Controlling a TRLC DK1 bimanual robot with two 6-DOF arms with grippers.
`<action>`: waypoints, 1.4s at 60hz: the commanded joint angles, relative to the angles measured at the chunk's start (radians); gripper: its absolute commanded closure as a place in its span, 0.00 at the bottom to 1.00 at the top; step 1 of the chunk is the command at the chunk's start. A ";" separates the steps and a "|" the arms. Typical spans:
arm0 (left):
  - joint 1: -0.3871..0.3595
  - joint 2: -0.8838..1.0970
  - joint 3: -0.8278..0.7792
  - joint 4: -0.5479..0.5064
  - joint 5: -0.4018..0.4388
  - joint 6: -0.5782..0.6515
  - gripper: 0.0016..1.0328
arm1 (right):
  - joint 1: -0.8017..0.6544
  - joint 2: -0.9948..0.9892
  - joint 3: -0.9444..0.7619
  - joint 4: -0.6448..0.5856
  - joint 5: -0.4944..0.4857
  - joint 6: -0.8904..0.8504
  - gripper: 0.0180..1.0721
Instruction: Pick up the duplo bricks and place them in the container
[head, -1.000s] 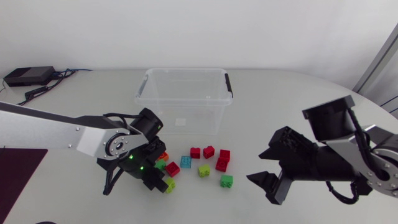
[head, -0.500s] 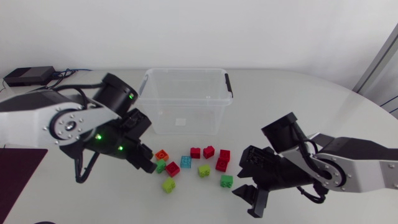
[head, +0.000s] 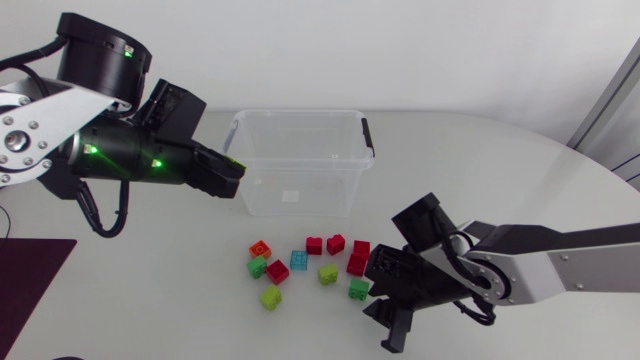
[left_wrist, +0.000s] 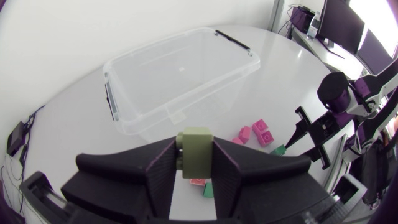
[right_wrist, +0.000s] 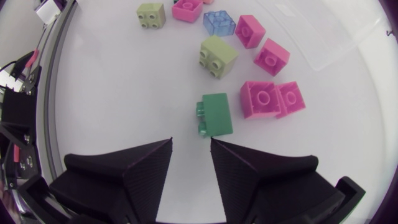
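1. The left gripper (left_wrist: 194, 167) is closed on a lime brick (left_wrist: 196, 146) and holds it in the air near the left end of the container (head: 300, 113).
2. The right gripper (right_wrist: 191, 149) is open, low over the table (head: 500, 170). A green brick (right_wrist: 216, 115) lies just ahead of its fingers.
3. The other bricks (head: 335, 243) lie on the table in front of the container.

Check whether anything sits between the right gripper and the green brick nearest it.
Nothing visible does. The green brick lies just ahead of the right gripper, whose fingers are open, with only bare table between them.
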 joint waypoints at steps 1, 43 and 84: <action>0.008 -0.013 0.043 0.030 0.015 -0.023 0.76 | 0.009 0.012 0.028 0.020 0.015 -0.010 0.57; 0.011 0.223 0.181 0.191 0.038 -0.022 0.76 | 0.067 0.123 0.135 0.033 0.057 -0.019 0.15; 0.042 0.458 0.373 0.218 0.038 -0.061 0.72 | 0.113 0.183 0.195 -0.136 0.054 -0.090 0.78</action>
